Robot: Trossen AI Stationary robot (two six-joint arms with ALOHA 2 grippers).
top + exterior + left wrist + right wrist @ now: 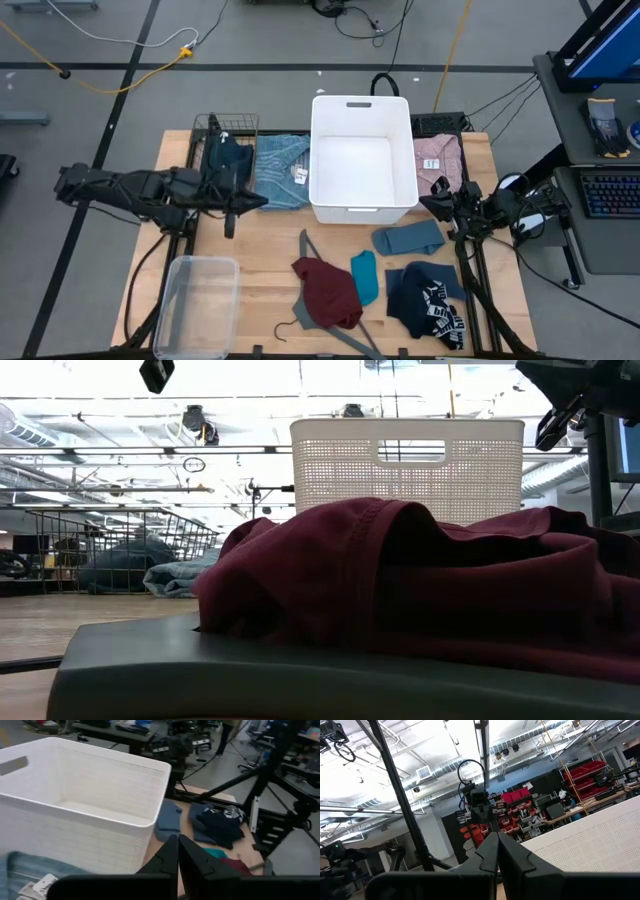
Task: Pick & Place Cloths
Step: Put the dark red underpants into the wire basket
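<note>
Left gripper (262, 201) sits at 9 o'clock of the white basket (363, 158), fingers (170, 857) pressed together, nothing held. Right gripper (432, 203) at the basket's 3 o'clock, fingers together too. I see cloths on the wooden desk (265, 250): maroon cloth (326, 292) on a grey hanger (312, 247), teal cloth (364, 277), slate-blue cloth (408, 238), printed navy cloth (428, 299) at 5 o'clock. Clear bin (198, 303) at 7 o'clock.

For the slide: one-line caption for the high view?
Empty white basket mid-table, cloths scattered around it, both arms at the table's sides.
</note>
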